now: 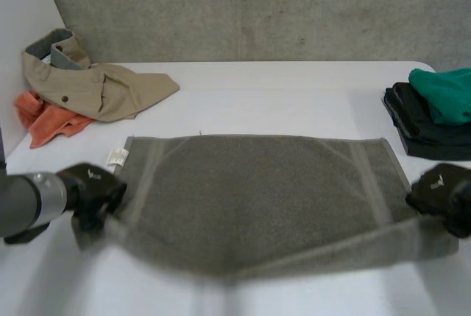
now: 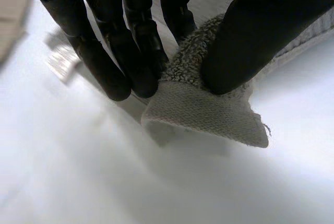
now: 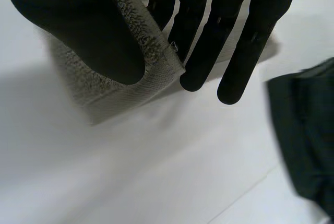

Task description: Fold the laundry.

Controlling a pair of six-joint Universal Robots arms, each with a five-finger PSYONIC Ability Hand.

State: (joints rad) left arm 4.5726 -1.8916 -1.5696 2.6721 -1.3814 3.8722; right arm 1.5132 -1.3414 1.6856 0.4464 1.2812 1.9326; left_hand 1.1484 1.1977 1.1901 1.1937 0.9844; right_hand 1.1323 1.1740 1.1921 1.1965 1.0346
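While the grey towel (image 1: 257, 191) lay spread across the table (image 1: 294, 88) near its front edge, left hand (image 1: 92, 191) pinched the near left corner between thumb and fingers; right hand (image 1: 441, 194) pinched the near right corner likewise. Both grips caught hem and terry pile. Risk: one corner slipping out, or uneven lifting skewing the fold; sagging middle could drag.

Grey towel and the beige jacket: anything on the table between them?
No. In the head view the white table between grey towel and beige jacket is bare; only the towel's own white label juts out there.
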